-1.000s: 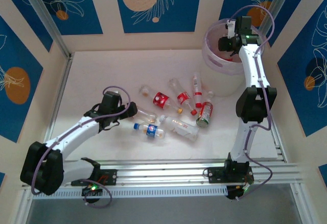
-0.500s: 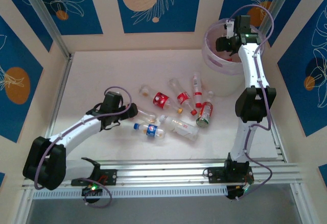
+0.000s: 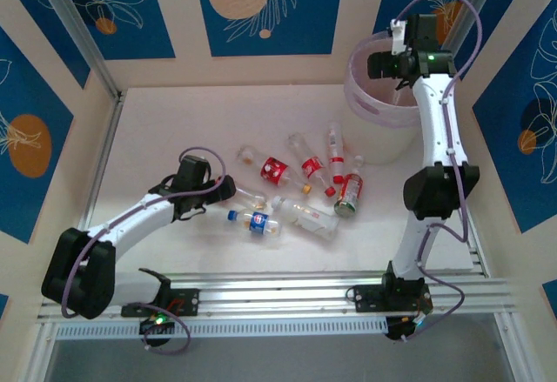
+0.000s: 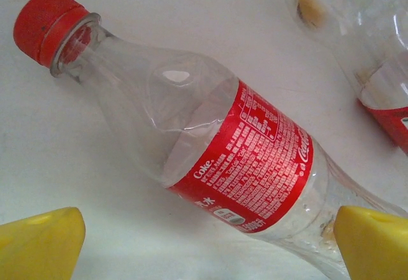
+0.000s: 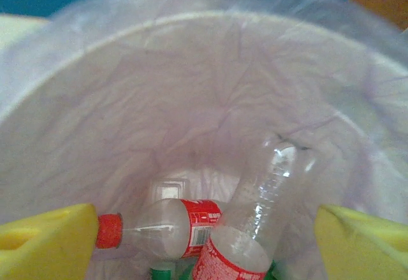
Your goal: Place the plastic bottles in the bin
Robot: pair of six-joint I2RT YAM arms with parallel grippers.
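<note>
Left fingers [image 4: 39, 245] apart, Coke bottle [image 4: 210, 159] between them, cap upper left, base lower right. Right fingers [image 5: 44, 242] apart, empty, over bin [image 5: 127, 69].

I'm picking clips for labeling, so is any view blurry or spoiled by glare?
Left wrist view: sharp, the bottle has readable label print, with one small glare spot on its clear shoulder. Right wrist view: soft and hazy, the bin wall washed pale. Top view: evenly lit, faint shadows, no strong glare.
</note>
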